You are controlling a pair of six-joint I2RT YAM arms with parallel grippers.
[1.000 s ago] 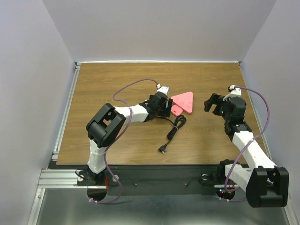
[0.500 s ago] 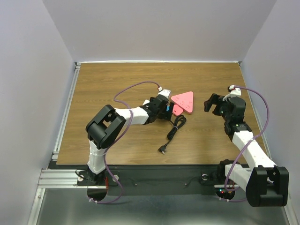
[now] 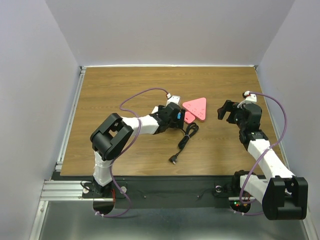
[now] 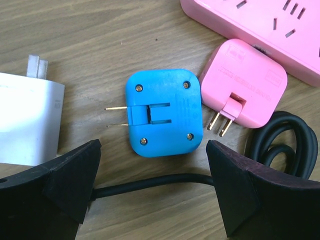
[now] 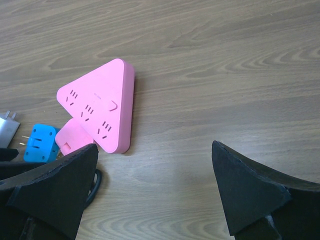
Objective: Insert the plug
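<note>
step: grasp of the blue plug [image 4: 162,112], judged from the framing; not yet touched.
left claw [image 4: 152,176]: spread wide and empty, above the blue plug, one finger to each side.
right claw [image 5: 155,175]: wide and empty, hovering toward the right edge of the surface [image 3: 125,90], well apart from the plugs.
task thing: blue plug lies flat about mid-surface, prongs folded out and pointing away from the pink power strip [image 4: 260,25].
technique: the prongs face one finger, so turn the wrist until the pads meet the two plain sides. Descend centred, and keep the black cable [image 4: 280,140] and the pink plug [image 4: 245,82] just beside it out of the grip.
risk: pinching the cable, or nudging the pink plug.
count: power strip 1; blue plug 1; pink plug 1; white charger [image 4: 27,117] 1; black cable 1.
</note>
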